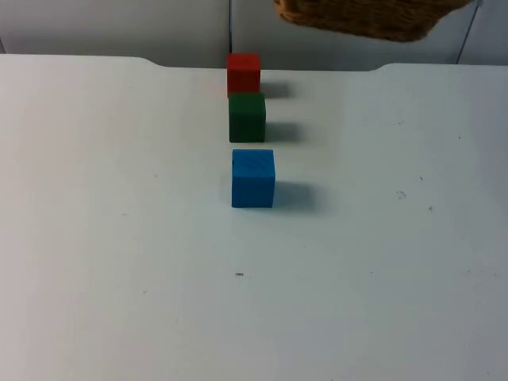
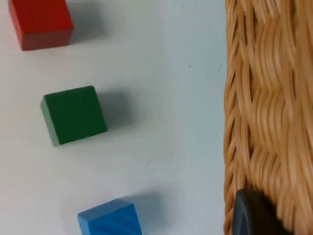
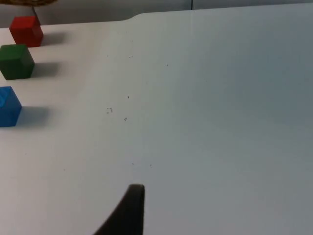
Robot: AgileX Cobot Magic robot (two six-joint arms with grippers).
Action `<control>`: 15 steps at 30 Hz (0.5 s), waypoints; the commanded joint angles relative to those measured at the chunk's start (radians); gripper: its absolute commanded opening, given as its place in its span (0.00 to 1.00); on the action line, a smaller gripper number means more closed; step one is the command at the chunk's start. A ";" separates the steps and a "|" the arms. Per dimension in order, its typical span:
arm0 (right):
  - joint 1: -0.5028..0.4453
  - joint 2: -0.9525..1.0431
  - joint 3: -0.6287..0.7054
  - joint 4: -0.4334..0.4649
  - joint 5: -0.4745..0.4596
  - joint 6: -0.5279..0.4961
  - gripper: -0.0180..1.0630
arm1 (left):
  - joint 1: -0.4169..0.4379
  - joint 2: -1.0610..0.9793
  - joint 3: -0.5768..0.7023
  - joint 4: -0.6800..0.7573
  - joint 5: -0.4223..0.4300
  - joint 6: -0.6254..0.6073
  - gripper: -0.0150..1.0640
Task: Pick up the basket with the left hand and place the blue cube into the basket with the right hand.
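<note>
The blue cube (image 1: 253, 178) stands on the white table, near its middle, and is also seen as blue cube (image 2: 110, 219) and blue cube (image 3: 9, 106). The wicker basket (image 1: 365, 17) hangs in the air over the table's far edge, right of the cube row. My left gripper (image 2: 254, 218) is shut on the basket's woven rim (image 2: 266, 107). My right gripper (image 3: 129, 210) hovers low over bare table, well to the right of the blue cube and apart from it, with nothing in it.
A green cube (image 1: 247, 117) stands just behind the blue one, and a red cube (image 1: 243, 74) sits behind that at the table's far edge. The three form a row running away from me. The grey partition wall (image 1: 119, 28) closes the back.
</note>
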 commanded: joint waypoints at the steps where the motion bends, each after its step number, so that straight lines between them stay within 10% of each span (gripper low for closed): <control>1: -0.006 -0.004 0.008 -0.009 -0.010 0.001 0.98 | 0.012 -0.071 0.127 -0.057 -0.108 0.033 0.01; 7: -0.006 -0.004 0.008 -0.009 -0.010 0.001 0.98 | 0.054 -0.307 0.663 -0.355 -0.429 0.318 0.01; 15: -0.006 -0.004 0.008 -0.009 -0.010 0.001 0.98 | 0.255 -0.513 1.048 -0.472 -0.408 0.517 0.01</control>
